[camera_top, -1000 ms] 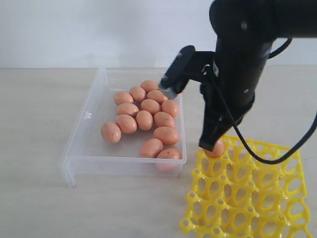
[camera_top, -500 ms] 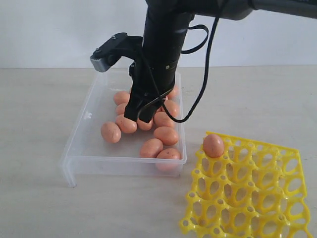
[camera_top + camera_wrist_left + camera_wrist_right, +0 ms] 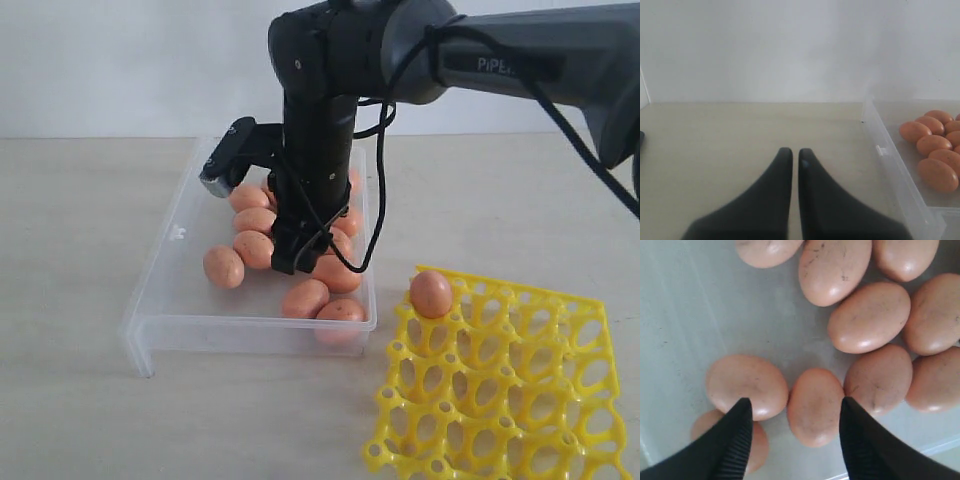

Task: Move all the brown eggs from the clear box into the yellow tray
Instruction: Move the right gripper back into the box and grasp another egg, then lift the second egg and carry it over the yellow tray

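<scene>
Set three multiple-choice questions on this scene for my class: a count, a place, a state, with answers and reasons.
1. How many brown eggs lie in the yellow tray? A none; B one; C four.
2. Where is the right gripper? A over the tray; B over the clear box; C away from both.
3. How do its jaws stand? A shut on an egg; B shut on nothing; C open.
Answers: 1 B, one egg sits in the tray's corner cup nearest the box. 2 B, its fingers are above the box's eggs. 3 C, the right wrist view shows them apart.
</scene>
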You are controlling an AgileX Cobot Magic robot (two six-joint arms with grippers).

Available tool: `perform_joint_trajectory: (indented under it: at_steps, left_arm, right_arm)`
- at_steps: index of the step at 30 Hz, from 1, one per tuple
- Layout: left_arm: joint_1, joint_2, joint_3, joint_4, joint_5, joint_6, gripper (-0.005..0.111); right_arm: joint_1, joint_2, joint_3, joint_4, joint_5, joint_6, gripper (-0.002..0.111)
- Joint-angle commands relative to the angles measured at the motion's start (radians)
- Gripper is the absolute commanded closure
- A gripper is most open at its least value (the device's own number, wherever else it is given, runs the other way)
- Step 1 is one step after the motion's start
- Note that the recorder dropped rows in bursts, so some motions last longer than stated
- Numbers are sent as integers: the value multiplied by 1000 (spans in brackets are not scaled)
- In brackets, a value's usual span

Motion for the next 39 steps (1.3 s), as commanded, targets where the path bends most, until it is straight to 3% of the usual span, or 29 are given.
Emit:
perform_joint_trajectory:
  at_steps: [1,15,24,26,28,29,35,39]
  left_arm:
    - [-1,-4,4,2,-5,0,103]
    - [-1,-4,4,2,-5,0,103]
    - [-1,-4,4,2,-5,0,103]
    - [-1,-4,4,2,-5,0,103]
    - [-1,-4,4,2,-5,0,103]
    - [-1,-4,4,2,-5,0,103]
    - [-1,-4,4,2,-5,0,103]
    - [-1,-4,4,2,-5,0,103]
  right_arm:
    - [-9,8,-5,-70,-37,-14,63]
    - [-42,54,-2,2,-94,-7,63]
    - [-42,57,133,-23,-166,-9,63]
    - [-42,57,133,-20,-191,-3,69]
    - [-40,57,133,-20,-192,-3,91]
    - [-40,55,133,-20,-188,10,109]
    - [-40,18,133,18,-193,114,108]
    - [-40,-59,133,185,-266,116,108]
